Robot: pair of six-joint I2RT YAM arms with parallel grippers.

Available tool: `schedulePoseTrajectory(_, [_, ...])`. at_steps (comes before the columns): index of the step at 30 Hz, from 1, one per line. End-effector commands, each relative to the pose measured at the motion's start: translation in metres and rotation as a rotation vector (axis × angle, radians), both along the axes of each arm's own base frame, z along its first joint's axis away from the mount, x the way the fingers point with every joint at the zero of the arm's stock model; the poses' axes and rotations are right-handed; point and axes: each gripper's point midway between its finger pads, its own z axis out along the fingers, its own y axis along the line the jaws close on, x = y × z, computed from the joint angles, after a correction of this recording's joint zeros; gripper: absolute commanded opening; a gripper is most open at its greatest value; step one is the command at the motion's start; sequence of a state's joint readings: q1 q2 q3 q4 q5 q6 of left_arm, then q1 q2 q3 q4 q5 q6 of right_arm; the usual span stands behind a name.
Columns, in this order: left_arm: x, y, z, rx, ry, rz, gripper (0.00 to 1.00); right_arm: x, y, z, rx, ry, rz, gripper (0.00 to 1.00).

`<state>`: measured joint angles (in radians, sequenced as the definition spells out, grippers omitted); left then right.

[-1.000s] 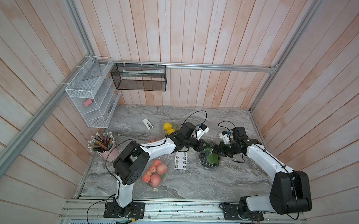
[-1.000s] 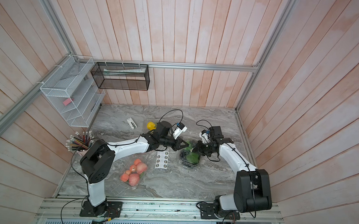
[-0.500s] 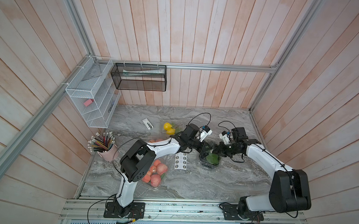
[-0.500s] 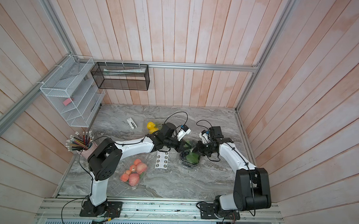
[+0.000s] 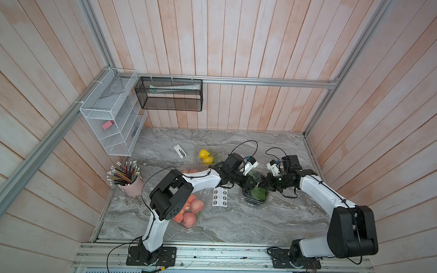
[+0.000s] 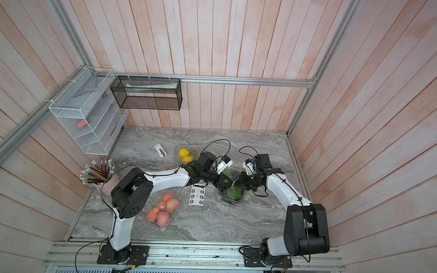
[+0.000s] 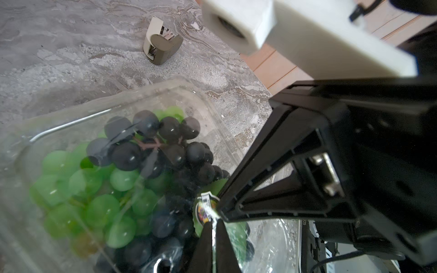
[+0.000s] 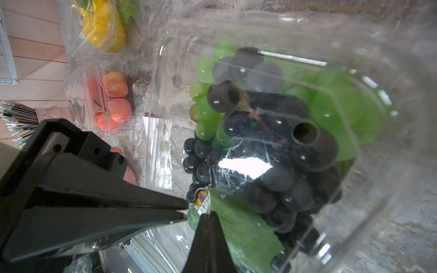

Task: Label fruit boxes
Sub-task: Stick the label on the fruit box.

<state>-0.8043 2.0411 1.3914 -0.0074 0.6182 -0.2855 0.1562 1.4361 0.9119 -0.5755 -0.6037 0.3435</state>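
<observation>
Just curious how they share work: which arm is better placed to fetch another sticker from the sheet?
Probably left: the sticker sheet lies beside its forearm, while the right gripper must cross the grape box.

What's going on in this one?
Both arms meet over the grape box. The left gripper and right gripper are shut, tips together at a small round sticker against its lid; which one holds it is unclear. The two apple boxes, the yellow-fruit box and the sticker sheet lie aside.
</observation>
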Motion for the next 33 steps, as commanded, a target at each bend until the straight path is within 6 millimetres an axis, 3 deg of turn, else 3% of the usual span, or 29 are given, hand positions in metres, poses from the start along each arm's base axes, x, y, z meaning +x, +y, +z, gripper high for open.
schedulePoseTrajectory(1, [0.004, -0.009, 0.001, -0.024, -0.003, -0.005, 0.08, 0.001, 0.000, 0.001, 0.007, 0.002, 0.004, 0.00])
schedulePoseTrajectory(19, [0.005, 0.000, -0.029, 0.071, 0.002, 0.008, 0.08, 0.002, 0.001, 0.004, 0.012, -0.005, 0.000, 0.00])
schedulePoseTrajectory(23, [0.004, 0.005, -0.035, 0.109, -0.016, 0.005, 0.07, 0.003, -0.005, 0.009, -0.019, -0.016, -0.014, 0.11])
schedulePoseTrajectory(28, [0.003, 0.009, -0.040, 0.135, -0.020, 0.000, 0.07, 0.003, -0.010, 0.020, -0.038, -0.036, -0.031, 0.19])
schedulePoseTrajectory(31, [0.002, 0.011, -0.042, 0.140, -0.018, 0.002, 0.07, 0.004, -0.014, 0.025, -0.059, -0.045, -0.042, 0.19])
schedulePoseTrajectory(33, [0.002, 0.010, -0.041, 0.137, -0.020, 0.000, 0.07, 0.006, -0.013, 0.031, -0.054, -0.057, -0.042, 0.15])
